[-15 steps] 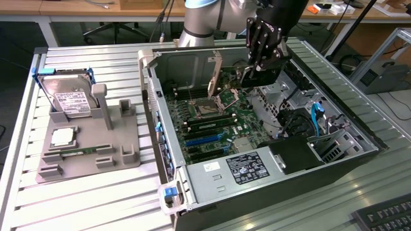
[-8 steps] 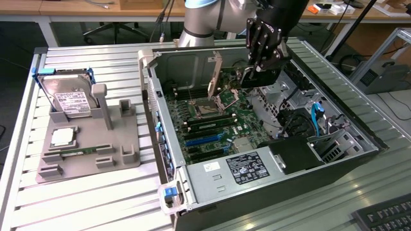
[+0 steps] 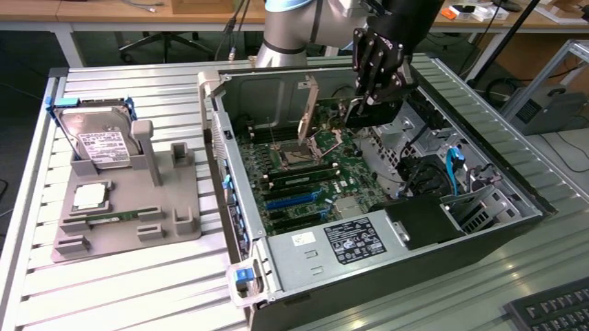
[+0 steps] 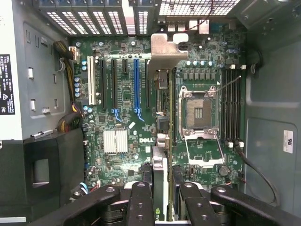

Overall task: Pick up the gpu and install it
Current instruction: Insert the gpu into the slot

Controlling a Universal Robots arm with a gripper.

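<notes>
1. gpu (image 4: 160,165): thin card, seen edge-on in the wrist view, silver end bracket toward the rear grille of the computer case (image 3: 221,138). Held upright inside the case, above the motherboard (image 3: 313,186), lined up along the slots between the blue slots (image 4: 136,80) and the CPU socket (image 4: 198,113). Contact with a slot: cannot tell.
2. gripper (image 3: 363,107): clenched on the gpu, one black finger on each flat face, at the end away from the bracket. Reaching down into the case from the arm (image 3: 290,27) behind it.
3. Computer case: dark tower lying on its side, side panel off, interior facing up, on the ribbed metal table (image 3: 120,289).
4. Motherboard: green, CPU socket open and bare, ribbed heatsink (image 4: 115,141) near the middle.
5. Power supply (image 3: 354,241): grey box with a black label, at the near end of the case in the exterior view.
6. Grey holder (image 3: 156,200): on the table, close beside the case, toward the exterior view's left.
7. Hard drive (image 3: 99,141): silver, white label, standing tilted in the holder's far end.
8. RAM stick (image 3: 110,218): narrow, green, lying flat in the holder's near part.
9. Processor chip (image 3: 90,196): square, silver, lying flat between drive and stick.
10. Keyboard (image 3: 552,310): dark, at the exterior view's lower right corner.
</notes>
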